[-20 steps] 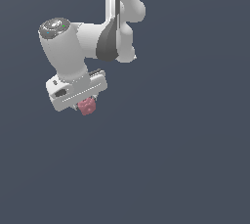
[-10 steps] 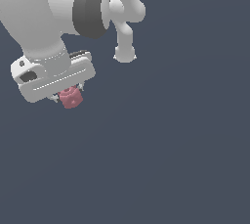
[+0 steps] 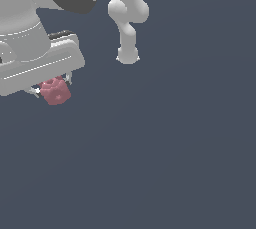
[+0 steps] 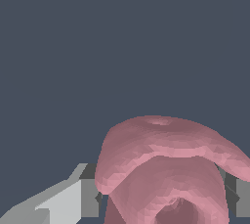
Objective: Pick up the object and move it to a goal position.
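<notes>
One pink object (image 3: 55,91) sits squeezed between the fingers (image 4: 90,196) of the gripper (image 3: 51,89), which has swung toward the exterior view's left and looms bigger than a second ago, so the carry is probably underway.

No readable text, labels, brands, numbers or signs anywhere in my views: none on my arm, none on background.
</notes>
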Robot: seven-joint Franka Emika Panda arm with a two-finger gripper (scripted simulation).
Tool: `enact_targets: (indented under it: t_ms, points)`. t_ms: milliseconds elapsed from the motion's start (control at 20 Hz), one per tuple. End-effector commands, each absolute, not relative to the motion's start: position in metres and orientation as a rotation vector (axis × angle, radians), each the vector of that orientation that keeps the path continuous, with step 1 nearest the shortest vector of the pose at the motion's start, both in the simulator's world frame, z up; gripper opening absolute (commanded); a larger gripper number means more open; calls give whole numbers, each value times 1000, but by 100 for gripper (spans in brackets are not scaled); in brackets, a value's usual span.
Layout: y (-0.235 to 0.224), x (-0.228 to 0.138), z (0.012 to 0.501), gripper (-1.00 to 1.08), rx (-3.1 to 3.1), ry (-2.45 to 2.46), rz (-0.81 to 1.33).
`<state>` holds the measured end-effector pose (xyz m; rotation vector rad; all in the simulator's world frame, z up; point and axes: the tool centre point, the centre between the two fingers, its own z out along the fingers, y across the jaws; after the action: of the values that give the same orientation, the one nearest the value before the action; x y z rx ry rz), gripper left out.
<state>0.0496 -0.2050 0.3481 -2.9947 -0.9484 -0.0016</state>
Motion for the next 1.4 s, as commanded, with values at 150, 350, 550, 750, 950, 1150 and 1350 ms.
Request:
enact_targets:
  t_ms: [150,350,550,750,950,1150,1350]
  points:
    - [-213,59,374,-100,-2994,-949,-1]
    - [-218,65,390,-100,-2994,-949,-1]
    - [-223,70,403,-100,-2995,-948,0]
    - [-226,75,413,-100,-2995,-948,0]
    - [-228,78,420,-100,-2995,-948,0]
    - [-230,80,424,-100,-2995,-948,0]
    - [-231,81,426,-100,-2995,-948,0]
